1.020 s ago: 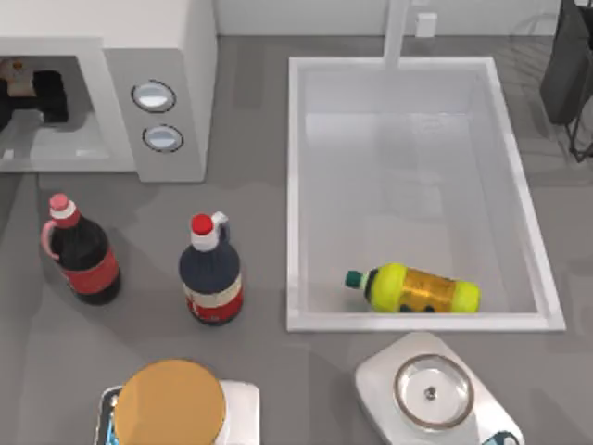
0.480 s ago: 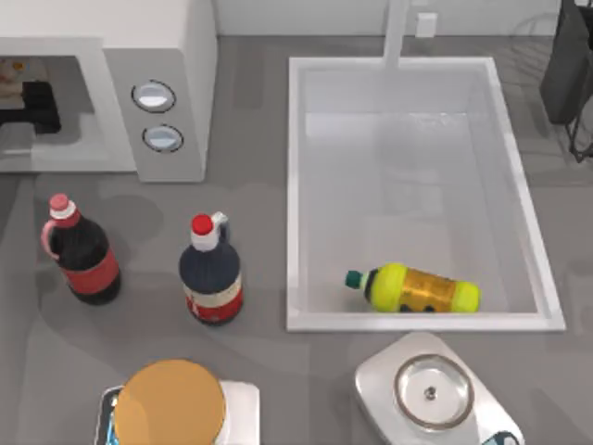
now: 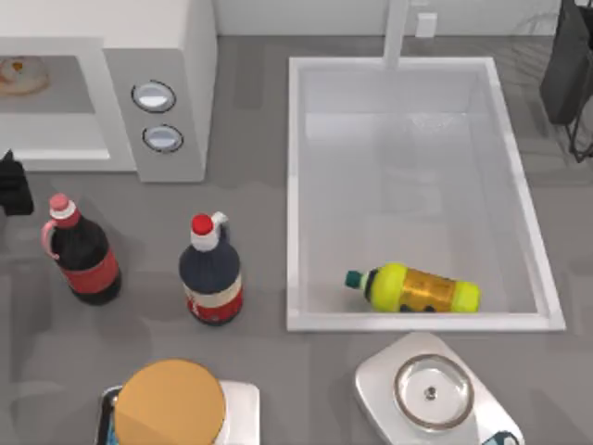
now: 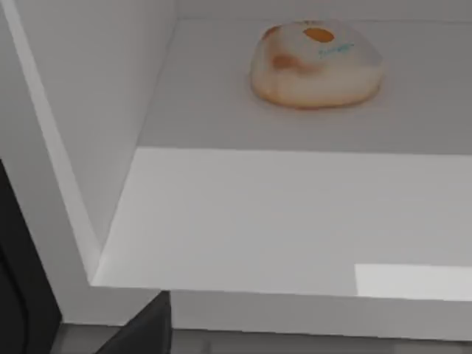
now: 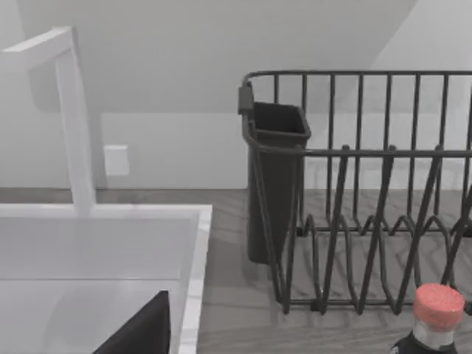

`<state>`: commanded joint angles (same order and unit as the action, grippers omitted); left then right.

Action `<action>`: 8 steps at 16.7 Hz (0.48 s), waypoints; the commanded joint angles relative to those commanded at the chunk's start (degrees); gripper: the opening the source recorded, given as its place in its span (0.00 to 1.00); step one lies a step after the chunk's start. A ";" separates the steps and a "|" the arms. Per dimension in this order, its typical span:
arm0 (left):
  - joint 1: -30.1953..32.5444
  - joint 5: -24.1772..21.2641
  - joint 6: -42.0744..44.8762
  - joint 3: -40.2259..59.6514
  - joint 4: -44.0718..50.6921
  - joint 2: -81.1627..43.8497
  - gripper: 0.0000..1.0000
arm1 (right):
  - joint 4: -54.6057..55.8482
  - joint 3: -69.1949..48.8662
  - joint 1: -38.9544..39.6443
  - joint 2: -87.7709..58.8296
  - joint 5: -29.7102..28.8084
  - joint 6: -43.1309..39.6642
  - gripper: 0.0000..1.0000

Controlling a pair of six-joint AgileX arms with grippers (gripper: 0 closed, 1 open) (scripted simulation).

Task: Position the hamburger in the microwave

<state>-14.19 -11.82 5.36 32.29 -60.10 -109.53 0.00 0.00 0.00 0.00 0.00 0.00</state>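
A big white boxy microwave (image 3: 102, 93) with two silvery dials stands at the table's far left. Inside its pale cavity rests the small round beige hamburger (image 4: 316, 64), untouched. It looks light, soft and squashable; a gentle hold across its sides would suit. The left gripper (image 3: 11, 184) sits just outside; I cannot tell its jaw opening.
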 joint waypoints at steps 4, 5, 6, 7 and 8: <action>-2.72 -4.17 1.35 -8.20 -0.27 1.66 1.00 | 0.00 0.00 0.00 0.00 0.00 0.00 1.00; -3.06 -4.57 1.46 -8.77 -0.28 1.56 1.00 | 0.00 0.00 0.00 0.00 0.00 0.00 1.00; -3.08 -4.59 1.47 -8.80 -0.28 1.55 1.00 | 0.00 0.00 0.00 0.00 0.00 0.00 1.00; -3.08 -4.59 1.47 -8.80 -0.28 1.55 1.00 | 0.00 0.00 0.00 0.00 0.00 0.00 1.00; -3.08 -4.59 1.47 -8.80 -0.28 1.55 1.00 | 0.00 0.00 0.00 0.00 0.00 0.00 1.00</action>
<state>-17.27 -16.42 6.83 23.49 -60.38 -107.98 0.00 0.00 0.00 0.00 0.00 0.00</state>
